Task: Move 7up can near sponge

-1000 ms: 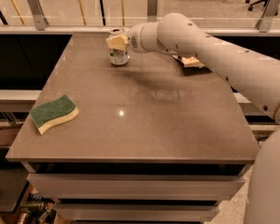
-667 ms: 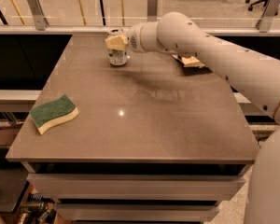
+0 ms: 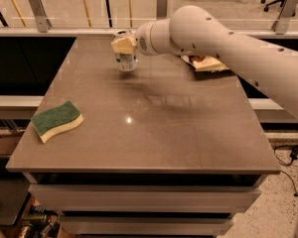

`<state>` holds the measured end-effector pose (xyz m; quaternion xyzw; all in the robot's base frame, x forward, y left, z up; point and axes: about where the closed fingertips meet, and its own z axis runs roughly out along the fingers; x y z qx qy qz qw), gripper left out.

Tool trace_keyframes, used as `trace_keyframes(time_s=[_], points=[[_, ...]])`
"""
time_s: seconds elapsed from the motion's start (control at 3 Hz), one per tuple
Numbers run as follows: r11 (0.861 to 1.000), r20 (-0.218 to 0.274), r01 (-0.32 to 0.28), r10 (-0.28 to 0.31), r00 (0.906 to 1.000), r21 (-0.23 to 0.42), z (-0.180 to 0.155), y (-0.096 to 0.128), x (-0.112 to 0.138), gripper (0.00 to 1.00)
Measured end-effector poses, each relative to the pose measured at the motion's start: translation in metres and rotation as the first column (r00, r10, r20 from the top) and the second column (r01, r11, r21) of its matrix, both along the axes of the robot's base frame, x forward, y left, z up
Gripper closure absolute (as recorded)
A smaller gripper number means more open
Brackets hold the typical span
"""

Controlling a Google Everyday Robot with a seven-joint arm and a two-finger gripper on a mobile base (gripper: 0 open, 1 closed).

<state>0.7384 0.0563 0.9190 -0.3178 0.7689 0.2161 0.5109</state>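
Note:
The 7up can, silver-white with green markings, stands upright at the far middle of the table. My gripper comes in from the right at the can's upper part. One cream finger lies across the can's front and hides part of it; the fingers are shut on the can. I cannot tell whether the can's base touches the table. The sponge, with a green top and pale yellow base, lies flat near the table's left front edge, far from the can and the gripper.
A brown-and-cream chip bag lies at the far right of the table, partly hidden behind my arm. A railing with posts runs behind the table. The table's edges drop off on all sides.

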Motion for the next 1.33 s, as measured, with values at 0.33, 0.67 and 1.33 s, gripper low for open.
trace_keyframes(time_s=[0.33,0.67,1.33], points=[[1.0,0.002,-0.002,0.002,1.0,-0.017,0.007,-0.002,-0.023,1.0],[1.0,-0.006,-0.015,0.015,0.9999,-0.028,0.009,-0.008,-0.046,1.0],[0.996,-0.031,-0.064,0.062,0.9976,-0.069,0.015,-0.009,-0.098,1.0]])
